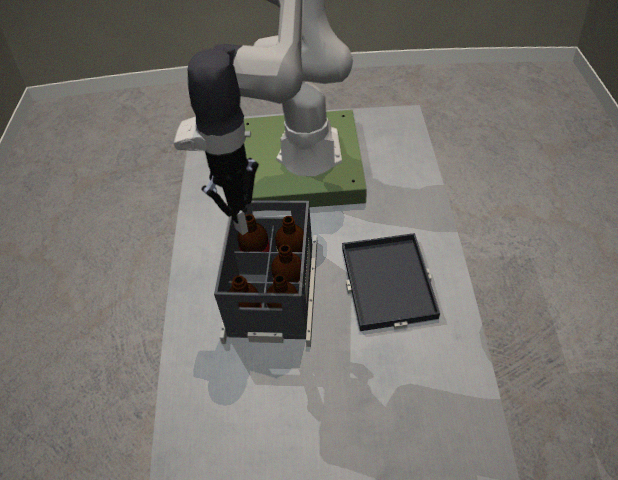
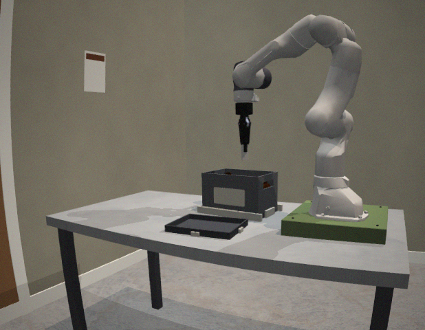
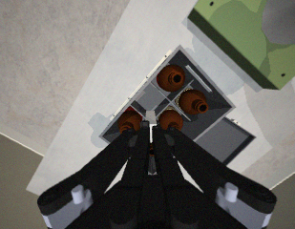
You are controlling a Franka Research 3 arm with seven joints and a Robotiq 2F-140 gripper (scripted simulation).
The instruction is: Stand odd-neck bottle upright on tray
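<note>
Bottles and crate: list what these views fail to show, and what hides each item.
- Neck thickness: the five bottles are too small in the top view to compare.
- Fifth bottle: in the wrist view the shut gripper covers part of the crate; only four show.
- Bottles from the side: in the exterior view the crate's wall hides them almost entirely.
- Bottle bases: the dividers and walls hide them in every view.

Our arm rises from its base, arches over at the elbow, and reaches forward and down. Our wrist points straight downward. Our gripper hangs vertically with both fingers pressed together at the tips, holding nothing between them, seen edge-on from outside.
</note>
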